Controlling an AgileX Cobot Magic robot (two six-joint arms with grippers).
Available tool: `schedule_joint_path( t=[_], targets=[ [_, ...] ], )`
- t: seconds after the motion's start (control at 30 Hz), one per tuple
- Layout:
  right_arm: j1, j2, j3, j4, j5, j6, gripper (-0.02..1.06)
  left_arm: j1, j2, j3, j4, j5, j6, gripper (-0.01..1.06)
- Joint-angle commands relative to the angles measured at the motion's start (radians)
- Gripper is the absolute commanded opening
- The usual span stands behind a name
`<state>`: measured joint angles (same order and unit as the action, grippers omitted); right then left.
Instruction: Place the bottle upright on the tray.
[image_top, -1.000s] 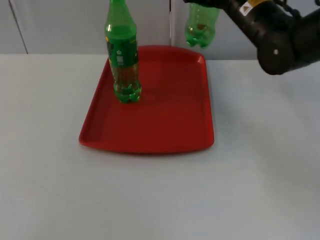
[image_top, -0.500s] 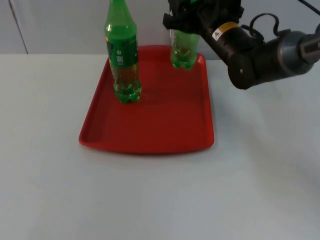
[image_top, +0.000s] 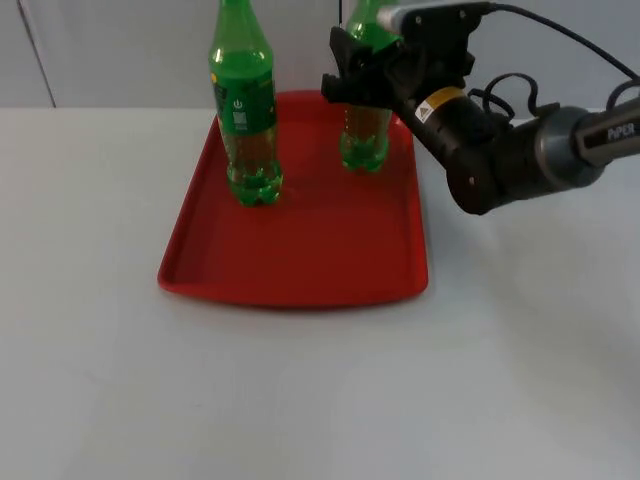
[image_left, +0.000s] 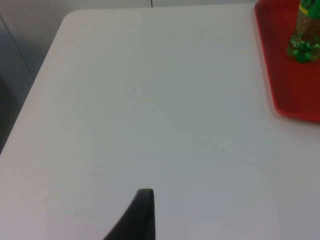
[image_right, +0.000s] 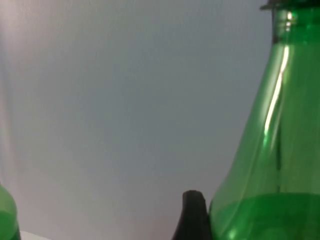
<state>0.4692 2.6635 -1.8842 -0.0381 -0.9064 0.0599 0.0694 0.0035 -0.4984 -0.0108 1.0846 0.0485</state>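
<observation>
A red tray (image_top: 300, 270) lies on the white table. My right gripper (image_top: 366, 72) is shut on the upper body of a green bottle (image_top: 364, 140), which it holds upright over the tray's back right part. The bottle's base is at the tray floor; whether it touches cannot be made out. The right wrist view shows this bottle (image_right: 270, 175) close beside a black fingertip (image_right: 193, 215). A second green bottle (image_top: 245, 110), with a label, stands upright on the tray's back left. My left arm waits off to the left; its fingertip (image_left: 142, 215) hangs over bare table.
The grey partition wall (image_top: 120, 50) runs just behind the tray. In the left wrist view the table's edge (image_left: 35, 90) and the tray's rim (image_left: 272, 95) with the labelled bottle's base (image_left: 302, 45) are visible. White table surrounds the tray.
My right arm has carried its bottle down and to the left, from above the tray's back right corner to the tray's surface. The labelled bottle has not moved.
</observation>
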Motion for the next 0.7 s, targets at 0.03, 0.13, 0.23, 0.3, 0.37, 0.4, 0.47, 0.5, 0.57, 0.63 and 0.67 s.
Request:
schedule_joint_path(
  t=[0.03, 0.13, 0.23, 0.3, 0.37, 0.4, 0.47, 0.5, 0.57, 0.63, 0.67],
  targets=[
    [-0.005, 0.008, -0.008, -0.012, -0.055, -0.003, 0.0, 0.001, -0.003, 0.004, 0.002, -0.011, -0.001, 1.05],
    [-0.005, 0.02, -0.008, -0.012, -0.063, -0.003, 0.0, 0.001, -0.003, 0.004, 0.002, -0.011, -0.001, 1.05],
    [-0.005, 0.024, -0.008, -0.012, -0.054, -0.003, 0.0, 0.001, -0.003, 0.004, 0.002, -0.011, -0.001, 1.05],
    [-0.005, 0.024, -0.008, -0.012, -0.054, -0.003, 0.0, 0.001, -0.003, 0.004, 0.002, -0.011, -0.001, 1.05],
    [-0.005, 0.024, -0.008, -0.012, -0.054, -0.003, 0.0, 0.001, -0.003, 0.004, 0.002, -0.011, -0.001, 1.05],
    [-0.005, 0.024, -0.008, -0.012, -0.054, -0.003, 0.0, 0.001, -0.003, 0.004, 0.002, -0.011, -0.001, 1.05],
    [-0.005, 0.024, -0.008, -0.012, -0.054, -0.003, 0.0, 0.001, -0.003, 0.004, 0.002, -0.011, -0.001, 1.05],
    [-0.005, 0.024, -0.008, -0.012, -0.054, -0.003, 0.0, 0.001, -0.003, 0.004, 0.002, -0.011, -0.001, 1.05],
    [-0.005, 0.024, -0.008, -0.012, -0.054, -0.003, 0.0, 0.001, -0.003, 0.004, 0.002, -0.011, -0.001, 1.05],
    [-0.005, 0.024, -0.008, -0.012, -0.054, -0.003, 0.01, 0.001, -0.003, 0.004, 0.002, -0.011, -0.001, 1.05],
    [-0.005, 0.024, -0.008, -0.012, -0.054, -0.003, 0.03, 0.001, -0.003, 0.004, 0.002, -0.011, -0.001, 1.05]
  ],
)
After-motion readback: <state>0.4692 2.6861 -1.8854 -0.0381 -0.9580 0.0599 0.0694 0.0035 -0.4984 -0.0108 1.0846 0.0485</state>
